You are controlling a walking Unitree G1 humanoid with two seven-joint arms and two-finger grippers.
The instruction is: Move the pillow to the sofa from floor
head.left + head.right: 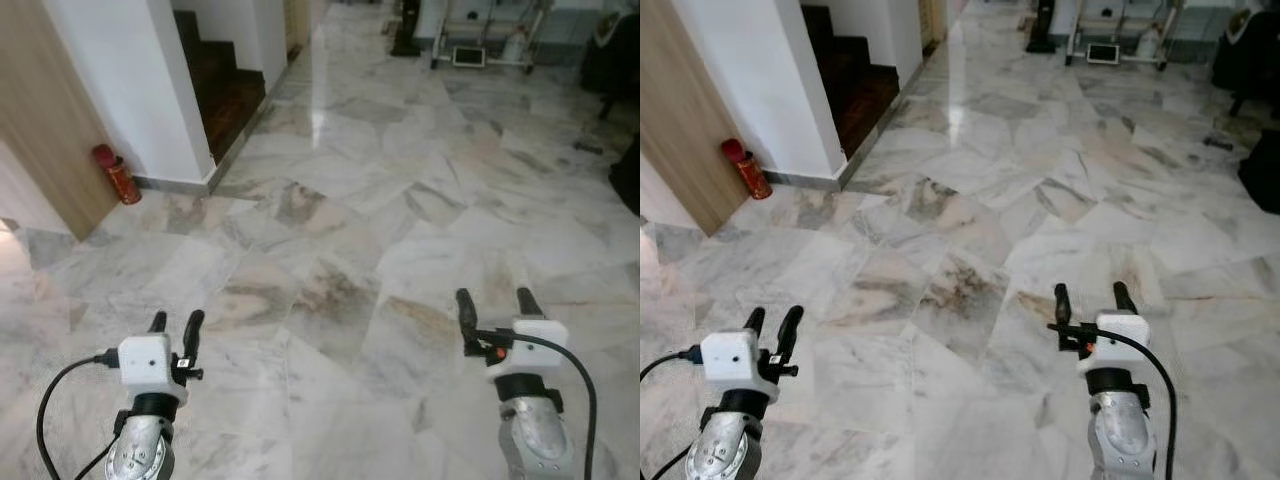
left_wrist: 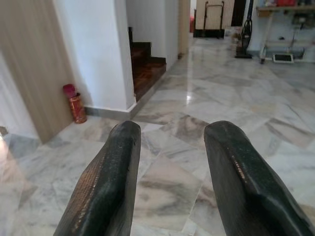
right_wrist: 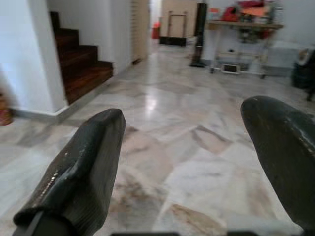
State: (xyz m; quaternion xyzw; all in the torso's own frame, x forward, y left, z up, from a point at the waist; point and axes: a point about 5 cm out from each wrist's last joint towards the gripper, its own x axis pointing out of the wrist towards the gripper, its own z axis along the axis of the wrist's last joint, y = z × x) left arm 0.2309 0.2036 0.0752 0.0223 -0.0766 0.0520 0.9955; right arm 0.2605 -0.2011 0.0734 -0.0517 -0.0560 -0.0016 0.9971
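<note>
Both arms are held out low over a marble floor (image 1: 340, 230). My left gripper (image 1: 175, 322) stands open with nothing between its black fingers (image 2: 108, 182). My right gripper (image 1: 497, 302) is open wider, its fingers (image 3: 83, 172) apart over bare floor. The marble tiles stretch ahead into a hallway. Neither gripper touches anything.
A red fire extinguisher (image 1: 116, 173) stands by a wooden panel at the left. Dark wooden stairs (image 1: 222, 80) rise behind a white wall corner (image 1: 150, 90). A metal rack (image 1: 485, 35) stands at the far end, and dark objects (image 1: 612, 60) sit at the right edge.
</note>
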